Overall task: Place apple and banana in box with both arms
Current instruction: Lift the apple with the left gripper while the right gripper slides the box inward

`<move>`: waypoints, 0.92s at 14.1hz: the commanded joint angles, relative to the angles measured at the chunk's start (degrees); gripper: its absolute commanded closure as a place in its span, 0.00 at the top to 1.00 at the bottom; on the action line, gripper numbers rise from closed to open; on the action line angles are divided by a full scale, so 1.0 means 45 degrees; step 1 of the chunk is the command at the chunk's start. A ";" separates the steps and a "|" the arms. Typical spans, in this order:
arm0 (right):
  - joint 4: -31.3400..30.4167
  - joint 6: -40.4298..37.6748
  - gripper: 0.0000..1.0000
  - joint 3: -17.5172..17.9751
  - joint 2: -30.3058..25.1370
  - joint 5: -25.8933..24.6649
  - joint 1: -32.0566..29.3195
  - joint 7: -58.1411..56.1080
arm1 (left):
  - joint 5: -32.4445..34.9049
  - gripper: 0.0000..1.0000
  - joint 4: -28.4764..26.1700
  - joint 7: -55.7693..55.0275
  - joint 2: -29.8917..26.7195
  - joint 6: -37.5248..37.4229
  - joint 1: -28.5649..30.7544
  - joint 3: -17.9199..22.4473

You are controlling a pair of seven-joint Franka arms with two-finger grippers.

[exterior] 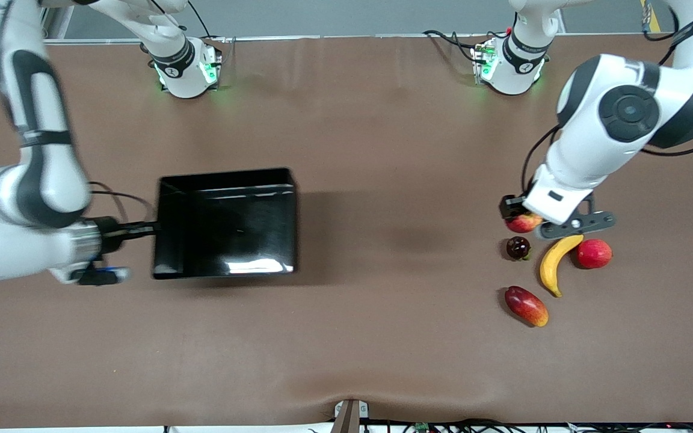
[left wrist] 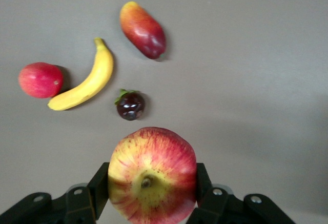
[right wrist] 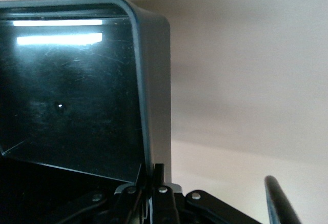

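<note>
A shallow glossy black box [exterior: 226,224] is held over the right arm's end of the brown table [exterior: 382,361], its interior holding no fruit, only glare from the overhead lights on its floor. The right gripper [exterior: 142,228] is at the box's short wall on the right arm's end, its fingers [right wrist: 159,180] clenched on that wall's rim, one inside and one outside, as the right wrist view shows; the box is raised off the table. Well apart from the box, toward the left arm's end of the table, the left gripper [exterior: 524,219] has its fingers [left wrist: 97,185] grasping the apple [left wrist: 152,175], red with yellow streaks, stem dimple facing the wrist camera, one pad on each side of the fruit; the apple is raised off the table. The other fruit lies outside the box, all near the apple: a small dark round fruit [exterior: 518,248] just beside it, nearer the front camera; the banana [exterior: 556,263], curved and plain yellow, lying flat on the table next to that; a smooth pinkish-red round fruit [exterior: 594,253] just beside the banana, farther from the box; and an elongated red-and-orange fruit [exterior: 526,305] nearest the front camera of the group.
</note>
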 commanded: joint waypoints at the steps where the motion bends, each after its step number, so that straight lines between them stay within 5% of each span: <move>1: -0.0621 0.0521 0.00 -0.0171 -0.0468 0.0399 0.1221 0.1597 | -0.0111 0.00 -0.0565 0.0073 -0.0335 -0.0091 0.0530 -0.0066; 6: -0.0934 0.2881 0.00 -0.0171 -0.0058 0.1161 0.3680 0.4603 | -0.0227 0.00 -0.0507 0.0190 -0.0726 -0.0636 0.0708 -0.0085; 13: -0.1598 0.5307 0.00 -0.0190 0.0665 0.1161 0.5169 0.5254 | -0.0521 0.00 -0.0274 0.0931 -0.0747 -0.0892 0.1098 -0.0027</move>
